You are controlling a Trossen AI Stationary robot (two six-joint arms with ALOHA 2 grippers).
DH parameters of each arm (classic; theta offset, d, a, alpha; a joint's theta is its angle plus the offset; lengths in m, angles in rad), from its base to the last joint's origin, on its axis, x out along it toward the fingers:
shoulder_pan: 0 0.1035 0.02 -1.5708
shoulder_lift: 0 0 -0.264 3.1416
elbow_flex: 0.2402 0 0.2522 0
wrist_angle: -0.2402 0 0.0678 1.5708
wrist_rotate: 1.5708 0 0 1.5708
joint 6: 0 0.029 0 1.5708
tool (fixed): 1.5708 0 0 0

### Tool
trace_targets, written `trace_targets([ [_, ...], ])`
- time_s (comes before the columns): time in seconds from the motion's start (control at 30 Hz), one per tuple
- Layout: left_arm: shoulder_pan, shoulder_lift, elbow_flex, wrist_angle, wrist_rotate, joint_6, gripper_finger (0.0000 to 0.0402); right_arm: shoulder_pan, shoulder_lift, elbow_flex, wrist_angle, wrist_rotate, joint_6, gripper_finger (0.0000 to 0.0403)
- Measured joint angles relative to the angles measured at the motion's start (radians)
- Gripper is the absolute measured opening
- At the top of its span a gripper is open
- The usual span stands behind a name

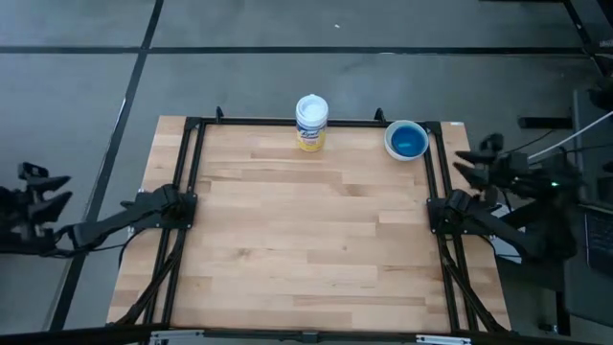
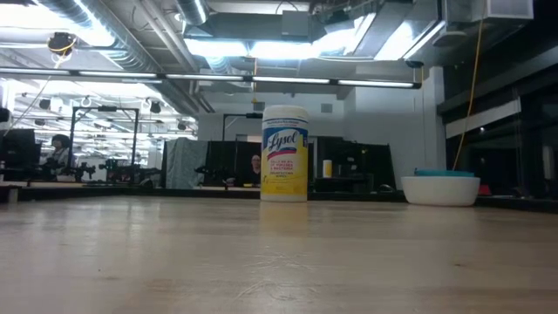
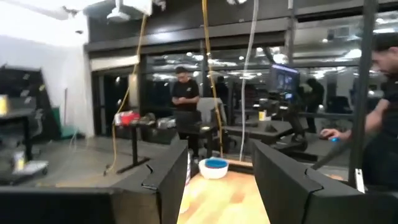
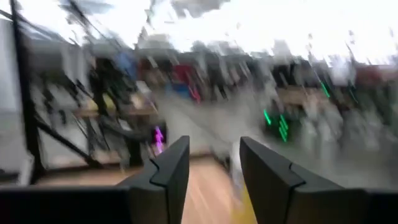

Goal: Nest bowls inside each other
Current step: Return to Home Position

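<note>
The bowls stand nested as one stack at the table's far right corner: a white outer bowl with blue showing inside. In the low view a teal rim tops the white bowl. The stack rests on its base on the wood. My left gripper is open, off the table's left edge, and the bowls show far off between its fingers. My right gripper is open, beyond the table's right edge, just right of the bowls. Neither holds anything.
A tall white cylindrical container with a yellow label stands upright at the middle of the far edge, left of the bowls. A black frame runs along the table's sides. People stand and sit in the room beyond.
</note>
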Motion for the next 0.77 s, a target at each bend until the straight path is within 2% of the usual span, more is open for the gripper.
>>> trace_targets([
  [0.3, 0.138, -0.001, -0.118, 0.041, 0.106, 0.015, 0.0175, 0.0, -0.002, -0.409, 0.462, -0.14, 0.125, 0.0142],
  [0.6, 0.231, -0.001, -0.26, 0.054, 0.2, -0.001, 0.0177, 0.0, -0.002, -0.777, 0.972, -0.199, 0.291, 0.0163],
  [0.63, 0.236, -0.002, -0.278, 0.072, 0.201, -0.002, 0.0178, 0.0, -0.002, -0.804, 1.006, -0.208, 0.307, 0.0165],
  [0.77, 0.245, -0.002, -0.355, 0.155, 0.229, -0.01, 0.0175, 0.0, -0.002, -0.815, 0.953, -0.221, 0.327, 0.0174],
])
